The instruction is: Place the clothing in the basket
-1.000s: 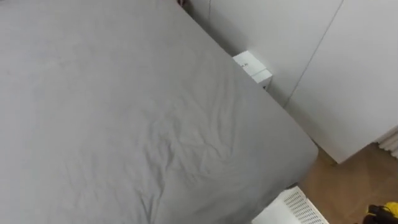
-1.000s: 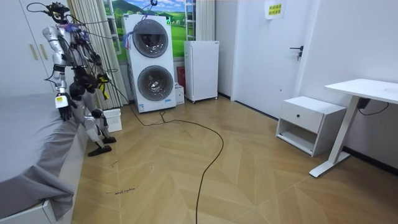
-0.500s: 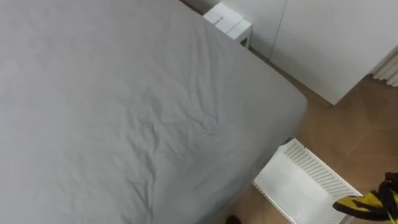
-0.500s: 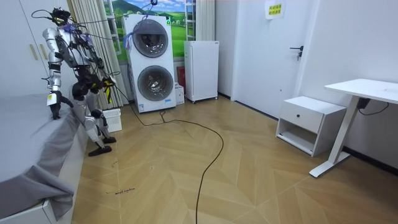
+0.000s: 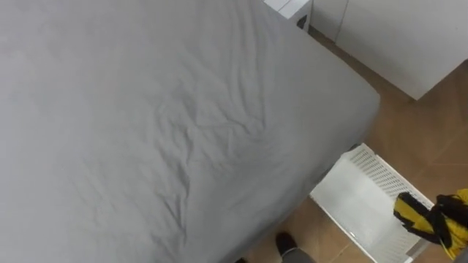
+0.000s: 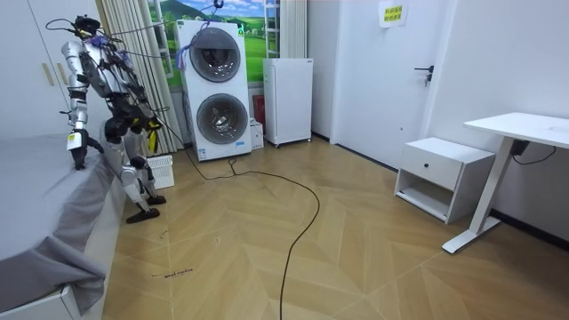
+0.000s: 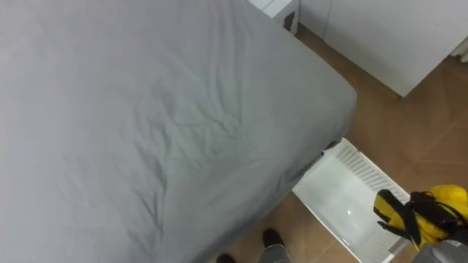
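Room view has me standing at the corner of the grey bed [image 5: 146,109], facing the white wardrobe doors [image 5: 395,36], with the stacked washing machines [image 6: 213,89] off to the room view's right. My left hand [image 6: 77,151] hangs low over the edge of the bed; it is too small there for me to tell whether it is spread or curled.

My right hand [image 6: 147,120] is out at my side at about waist height, and the yellow and black garment [image 7: 417,212] is bunched up at it. The hand is clamped on the bundle.

From my head camera the garment sits over the right end of the white slatted basket [image 7: 336,201], up in the air and not inside it. The basket stands on the wooden floor [image 5: 424,146], just beside the foot corner of the bed. A small white box [image 5: 289,6] shows at the bed's far edge, by the wardrobe.
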`<state>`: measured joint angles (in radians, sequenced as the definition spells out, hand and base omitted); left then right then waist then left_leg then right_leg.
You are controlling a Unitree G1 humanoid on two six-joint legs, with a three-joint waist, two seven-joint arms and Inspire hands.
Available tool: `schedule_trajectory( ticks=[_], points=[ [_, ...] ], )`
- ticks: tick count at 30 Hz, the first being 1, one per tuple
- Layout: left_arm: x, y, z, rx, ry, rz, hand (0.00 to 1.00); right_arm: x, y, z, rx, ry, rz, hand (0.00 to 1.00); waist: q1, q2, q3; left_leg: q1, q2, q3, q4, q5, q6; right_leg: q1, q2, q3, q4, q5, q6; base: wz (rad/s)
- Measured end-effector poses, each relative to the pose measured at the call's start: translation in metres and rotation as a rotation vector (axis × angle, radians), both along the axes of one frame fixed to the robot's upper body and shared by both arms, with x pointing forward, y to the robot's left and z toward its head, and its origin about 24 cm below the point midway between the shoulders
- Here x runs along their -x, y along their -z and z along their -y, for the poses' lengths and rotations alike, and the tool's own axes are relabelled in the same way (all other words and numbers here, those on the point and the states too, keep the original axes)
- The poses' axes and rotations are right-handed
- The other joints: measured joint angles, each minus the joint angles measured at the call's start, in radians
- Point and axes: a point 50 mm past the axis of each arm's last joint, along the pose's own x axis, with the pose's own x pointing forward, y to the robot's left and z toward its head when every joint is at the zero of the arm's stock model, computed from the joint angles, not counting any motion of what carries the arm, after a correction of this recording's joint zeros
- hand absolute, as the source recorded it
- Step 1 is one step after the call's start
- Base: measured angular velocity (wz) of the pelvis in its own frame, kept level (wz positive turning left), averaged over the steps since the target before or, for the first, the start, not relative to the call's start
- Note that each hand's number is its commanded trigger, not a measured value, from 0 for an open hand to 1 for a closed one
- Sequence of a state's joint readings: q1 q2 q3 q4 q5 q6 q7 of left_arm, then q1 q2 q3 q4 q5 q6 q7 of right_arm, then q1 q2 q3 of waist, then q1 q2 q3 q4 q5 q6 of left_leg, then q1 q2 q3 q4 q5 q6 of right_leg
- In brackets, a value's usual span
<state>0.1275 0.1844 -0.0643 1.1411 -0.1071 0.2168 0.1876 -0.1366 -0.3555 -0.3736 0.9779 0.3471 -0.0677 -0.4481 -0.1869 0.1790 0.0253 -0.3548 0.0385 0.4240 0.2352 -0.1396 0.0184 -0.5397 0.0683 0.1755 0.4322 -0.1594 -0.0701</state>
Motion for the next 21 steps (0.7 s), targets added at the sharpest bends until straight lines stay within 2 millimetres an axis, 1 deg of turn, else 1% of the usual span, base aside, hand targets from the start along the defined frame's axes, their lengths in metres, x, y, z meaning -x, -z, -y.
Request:
schedule_trajectory(
  ticks=[2,3,4,6,7,8,9,11,16,18,20,21],
  points=[
    [-0.0002,0.0000,0.0002,-0.001,0.003,0.002,0.00,-0.0006,-0.0011,0.0005,0.010,0.001,0.015,1.00,0.000,0.000,0.0002,0.000,0.000,0.000,-0.001,0.000,0.000,0.000,-0.001,0.000,-0.001,-0.001,0.000,0.00],
    [-0.0003,0.0001,0.0004,-0.001,0.006,0.002,0.00,-0.0005,-0.0012,0.0006,0.012,0.001,0.018,0.92,0.000,0.000,0.0002,0.000,-0.001,0.000,-0.001,0.000,0.000,0.000,-0.001,0.000,-0.001,-0.001,0.000,0.00],
    [-0.0004,0.0002,0.0009,-0.004,0.014,0.001,0.00,-0.0004,-0.0013,0.0006,0.013,0.002,0.021,0.73,0.000,0.000,0.0002,-0.001,-0.002,-0.002,-0.001,0.000,0.000,0.000,-0.001,0.000,-0.001,-0.002,0.000,0.00],
    [-0.0007,0.0001,0.0009,-0.005,0.017,0.002,0.00,-0.0007,-0.0014,0.0006,0.009,0.005,0.026,0.69,0.000,0.000,0.0002,-0.001,-0.003,-0.011,-0.001,0.000,0.000,0.001,-0.001,-0.002,-0.001,-0.002,0.000,0.02],
    [-0.0010,0.0000,0.0005,-0.006,0.018,0.002,0.00,-0.0005,-0.0012,0.0005,0.006,0.005,0.027,0.33,-0.001,-0.001,0.0005,-0.001,-0.003,-0.017,-0.001,0.000,0.000,0.002,-0.002,-0.003,-0.001,-0.002,0.000,0.03],
    [-0.0011,0.0000,0.0005,-0.006,0.019,0.003,0.00,-0.0005,-0.0011,0.0004,0.002,0.007,0.033,0.02,-0.001,-0.001,0.0006,-0.001,-0.003,-0.018,-0.001,0.000,0.000,0.002,-0.002,-0.005,-0.001,-0.003,-0.001,0.00],
    [-0.0012,0.0000,0.0005,-0.006,0.020,0.003,0.00,-0.0005,-0.0009,0.0002,0.002,0.005,0.032,0.00,-0.001,-0.001,0.0006,-0.001,-0.003,-0.018,-0.001,0.000,0.000,0.002,-0.003,-0.005,-0.001,-0.003,-0.001,0.00],
    [-0.0020,0.0000,0.0004,-0.007,0.021,0.009,0.00,0.0013,0.0015,-0.0003,-0.004,0.000,0.025,0.00,-0.001,-0.001,0.0007,-0.002,-0.004,-0.020,-0.001,0.000,0.000,0.002,-0.007,-0.013,-0.002,-0.004,-0.001,0.04],
    [-0.0035,0.0002,0.0005,-0.005,0.024,0.006,0.00,0.0020,0.0032,-0.0014,-0.011,-0.011,0.018,0.00,0.000,-0.001,0.0006,-0.003,-0.009,-0.022,0.001,0.000,0.000,0.002,-0.014,-0.016,-0.002,-0.006,0.003,0.01],
    [-0.0040,0.0004,0.0014,-0.004,0.035,0.004,0.00,0.0018,0.0044,-0.0032,-0.010,-0.027,0.008,0.00,0.000,-0.001,0.0003,-0.003,-0.012,-0.028,0.001,0.000,0.000,0.003,-0.017,-0.019,-0.002,-0.006,0.003,0.02],
    [-0.0063,0.0001,0.0010,-0.005,0.043,0.008,0.00,0.0041,0.0068,-0.0045,-0.015,-0.043,-0.003,0.00,0.000,0.001,-0.0005,-0.003,-0.016,-0.051,0.001,0.000,0.000,0.007,-0.024,-0.035,-0.002,-0.006,0.003,0.15],
    [-0.0069,0.0000,0.0008,-0.006,0.044,0.010,0.00,0.0050,0.0074,-0.0046,-0.017,-0.044,-0.005,0.00,0.000,0.001,-0.0005,-0.003,-0.016,-0.052,0.001,0.000,0.000,0.008,-0.024,-0.037,-0.003,-0.006,0.004,0.19]
  ],
)
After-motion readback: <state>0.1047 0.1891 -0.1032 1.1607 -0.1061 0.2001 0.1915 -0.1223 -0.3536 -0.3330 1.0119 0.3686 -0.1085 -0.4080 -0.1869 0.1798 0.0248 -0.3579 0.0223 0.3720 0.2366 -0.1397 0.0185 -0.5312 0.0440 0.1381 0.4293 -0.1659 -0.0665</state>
